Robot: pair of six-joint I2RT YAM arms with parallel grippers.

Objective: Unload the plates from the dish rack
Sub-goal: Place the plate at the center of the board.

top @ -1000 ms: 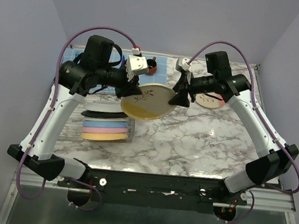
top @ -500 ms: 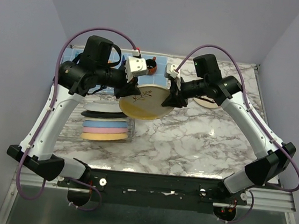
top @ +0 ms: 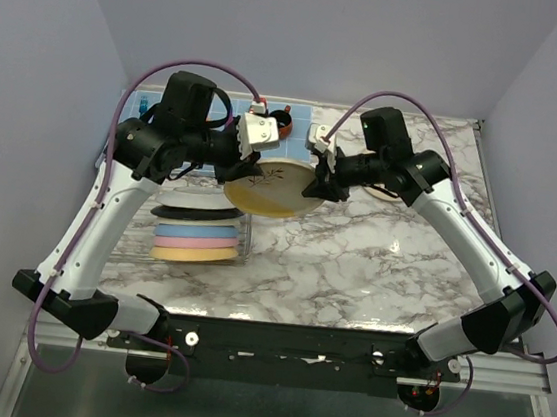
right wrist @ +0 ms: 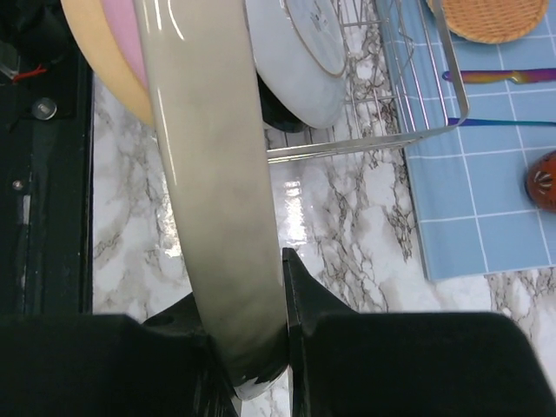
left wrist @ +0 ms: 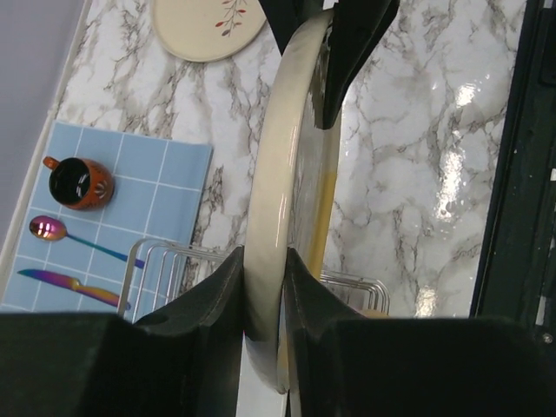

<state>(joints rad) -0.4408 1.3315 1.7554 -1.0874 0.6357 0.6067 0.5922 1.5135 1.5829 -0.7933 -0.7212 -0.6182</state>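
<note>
While the left gripper (left wrist: 263,278) is clamping the plate (top: 271,186) by its rim, aloft just right of the rack (top: 246,233), the right gripper (right wrist: 248,321) is pinching the opposite rim, apparently taking it over to carry farther away.

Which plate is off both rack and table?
The cream-and-yellow twig plate, held midair between the left gripper and right gripper; the others sit in the dish rack or on the table.
</note>
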